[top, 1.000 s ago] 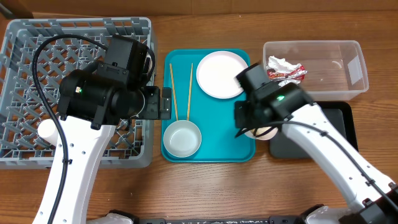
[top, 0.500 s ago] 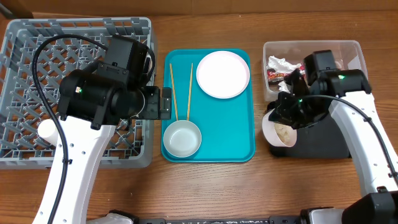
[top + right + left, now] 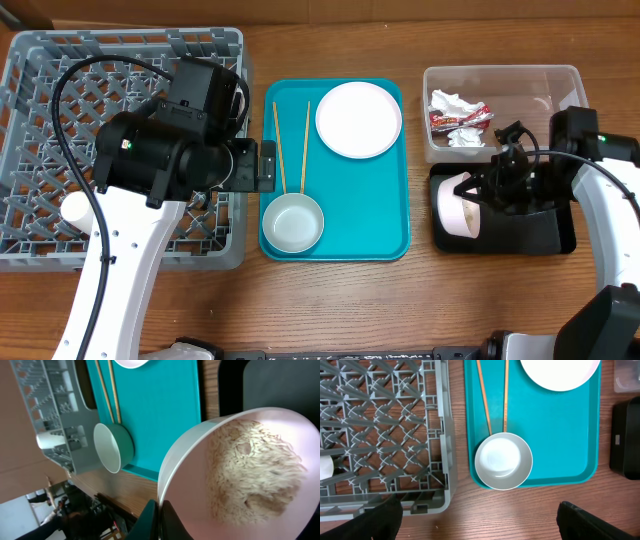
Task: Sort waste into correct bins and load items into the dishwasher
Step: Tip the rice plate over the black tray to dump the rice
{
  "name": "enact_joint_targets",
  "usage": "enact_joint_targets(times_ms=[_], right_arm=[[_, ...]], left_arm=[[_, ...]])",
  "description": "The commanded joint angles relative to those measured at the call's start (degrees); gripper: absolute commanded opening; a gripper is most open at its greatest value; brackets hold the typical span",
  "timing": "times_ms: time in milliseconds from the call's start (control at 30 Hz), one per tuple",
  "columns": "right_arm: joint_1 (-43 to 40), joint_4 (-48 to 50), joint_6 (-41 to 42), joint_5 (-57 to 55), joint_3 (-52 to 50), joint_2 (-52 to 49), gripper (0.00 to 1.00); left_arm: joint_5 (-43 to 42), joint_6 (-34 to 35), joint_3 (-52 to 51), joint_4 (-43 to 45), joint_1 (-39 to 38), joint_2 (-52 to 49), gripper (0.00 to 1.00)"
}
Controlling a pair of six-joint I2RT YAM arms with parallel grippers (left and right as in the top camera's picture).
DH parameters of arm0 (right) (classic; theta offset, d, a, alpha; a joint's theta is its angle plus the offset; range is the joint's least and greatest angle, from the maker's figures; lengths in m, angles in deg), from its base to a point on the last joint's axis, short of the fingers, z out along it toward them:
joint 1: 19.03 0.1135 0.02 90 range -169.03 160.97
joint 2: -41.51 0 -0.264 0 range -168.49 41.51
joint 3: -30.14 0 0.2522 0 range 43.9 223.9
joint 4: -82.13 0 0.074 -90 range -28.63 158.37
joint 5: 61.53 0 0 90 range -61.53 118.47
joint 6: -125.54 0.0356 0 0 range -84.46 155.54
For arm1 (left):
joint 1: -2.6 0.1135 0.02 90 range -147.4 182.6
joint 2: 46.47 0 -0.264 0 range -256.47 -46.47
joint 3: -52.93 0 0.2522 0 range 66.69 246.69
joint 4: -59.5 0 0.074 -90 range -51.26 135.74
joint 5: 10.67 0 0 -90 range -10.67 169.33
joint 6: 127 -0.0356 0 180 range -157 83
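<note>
Rice scraps (image 3: 250, 470) lie in the white bowl (image 3: 457, 206), which the right gripper (image 3: 485, 190) clamps on edge over the black tray (image 3: 545, 236) for dumping.

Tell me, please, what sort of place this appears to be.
Probably a lab tabletop mock-up of a dish-clearing station: a large grey plastic lattice dish rack, a teal rectangular serving tray bearing tableware, and a clear rectangular plastic tub holding crumpled waste.

Matt grey plastic: dish rack (image 3: 130, 37); smooth teal plastic: serving tray (image 3: 370, 200); glossy clear plastic: tub (image 3: 530, 90). Bare wood: chopsticks (image 3: 505, 395); grained wood: table (image 3: 330, 300). Possibly plastic, pale satin finish: bowl (image 3: 503, 461).
</note>
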Motion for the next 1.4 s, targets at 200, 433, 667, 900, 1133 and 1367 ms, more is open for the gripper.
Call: enact_joint_targets(times_ms=[200,433,667,900,1133,1367], right_arm=[[-7.98,-0.59,-3.52,12.11,-0.42,-4.37,0.04],[-11.23,-1.44,-5.29,17.18,-0.42,-6.67,0.04],[-11.54,-3.45,-5.2,23.02,-0.42,-6.73,0.04],[-13.62,-2.93,-1.79,24.35,-0.42,-6.73,0.04],[-17.55,-6.38,-11.89,19.28,-0.44,-6.88,0.04],[-17.92,-3.85,-22.16,26.25,-5.55,-11.15,0.04]], left_arm=[[0.37,0.59,0.96,0.09,0.0,0.39,1.0],[0.37,0.59,0.96,0.09,0.0,0.39,1.0],[0.37,0.59,0.96,0.09,0.0,0.39,1.0],[0.37,0.59,0.96,0.09,0.0,0.39,1.0],[0.35,0.59,0.96,0.09,0.0,0.39,1.0],[0.37,0.59,0.96,0.09,0.0,0.39,1.0]])
